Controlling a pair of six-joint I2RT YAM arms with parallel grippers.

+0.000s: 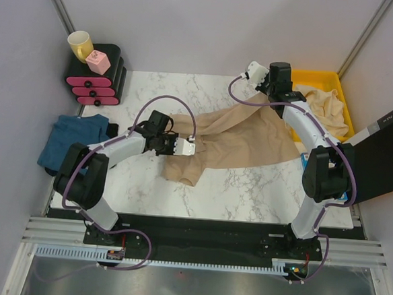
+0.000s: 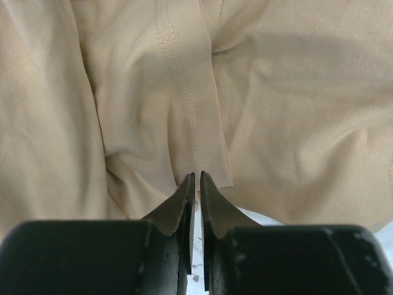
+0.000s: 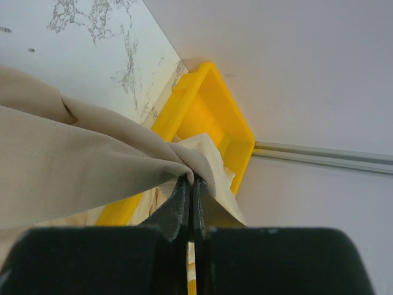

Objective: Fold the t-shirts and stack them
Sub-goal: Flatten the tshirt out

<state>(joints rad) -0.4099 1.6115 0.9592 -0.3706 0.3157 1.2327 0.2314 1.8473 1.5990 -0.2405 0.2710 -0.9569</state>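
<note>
A tan t-shirt (image 1: 231,136) lies stretched slantwise over the marble table (image 1: 247,191). My left gripper (image 1: 176,148) is at its near left end. In the left wrist view the jaws (image 2: 197,175) stand almost together, their tips pinching the stitched hem of the tan t-shirt (image 2: 190,104). My right gripper (image 1: 266,93) holds the far right end raised, shut (image 3: 190,179) on a bunched fold of the tan t-shirt (image 3: 73,160). More tan t-shirts (image 1: 327,106) lie in a yellow bin (image 1: 323,78). A teal-blue t-shirt (image 1: 75,142) lies at the table's left edge.
A black and pink drawer stand (image 1: 96,80) at the back left carries a yellow mug (image 1: 80,43) and a pink cube (image 1: 98,61). A dark box (image 1: 385,154) stands at the right edge. The yellow bin (image 3: 209,110) sits against the back wall.
</note>
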